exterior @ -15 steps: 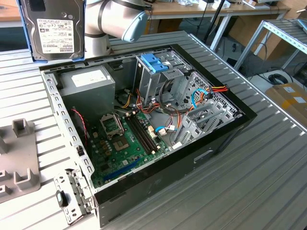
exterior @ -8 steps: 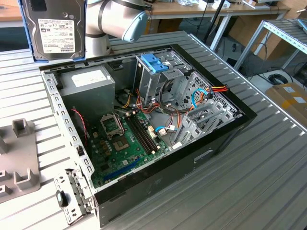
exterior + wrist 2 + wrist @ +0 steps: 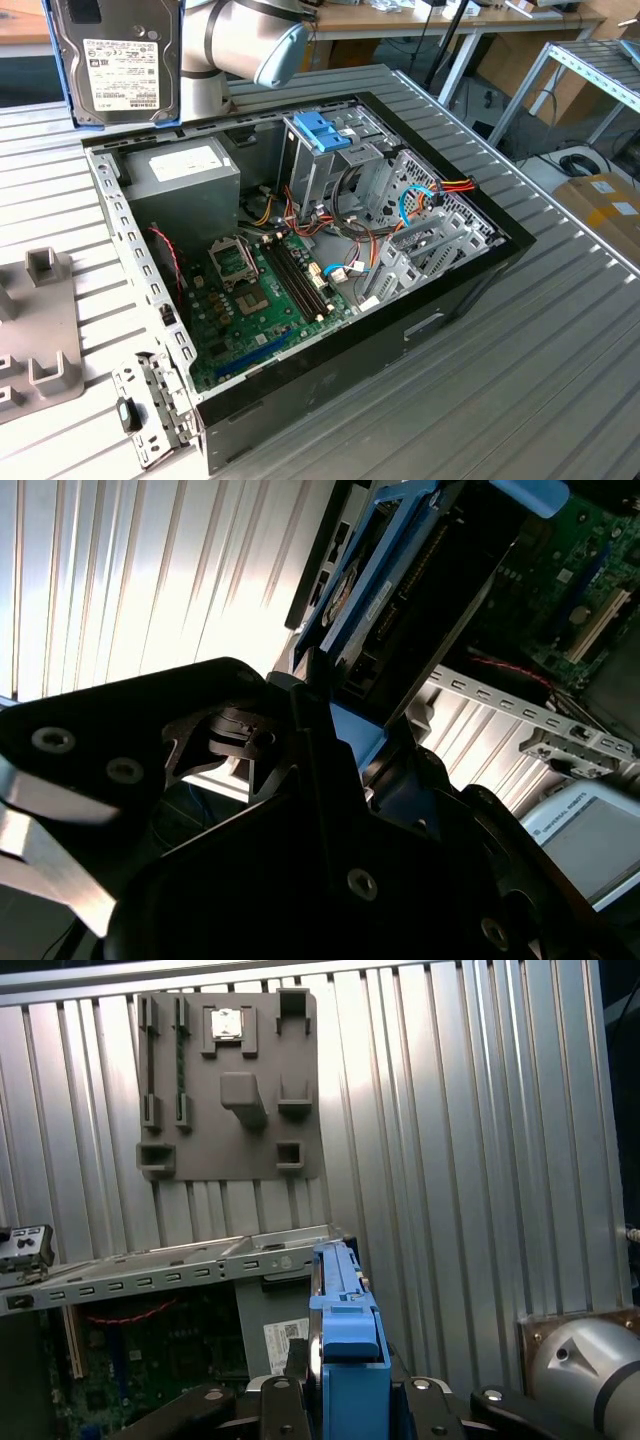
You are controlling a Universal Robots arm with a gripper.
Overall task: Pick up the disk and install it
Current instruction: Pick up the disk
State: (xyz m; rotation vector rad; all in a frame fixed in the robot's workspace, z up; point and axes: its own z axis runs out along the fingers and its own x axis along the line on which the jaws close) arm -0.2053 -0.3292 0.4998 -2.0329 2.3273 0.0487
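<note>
Disk: the disk is held upright in the air at the far end of the exterior view's left, label facing the camera, blue frame along its edges. It is above the bench and just beyond the far left corner of the computer case. In the first wrist view it shows edge-on.
Gripper: the gripper is clamped on the disk, a dark finger on each side of the blue frame.
Arm: the robot arm stands just right of the disk.
Computer case: the computer case lies open on its side, with the motherboard inside.
Power supply: the grey power supply sits in the case corner nearest the disk.
Drive cage: the drive cage with a blue latch is right of the power supply.
Fixture plate: the grey fixture plate lies left of the case.
Bench: the ribbed metal bench carries the case and the plate.
</note>
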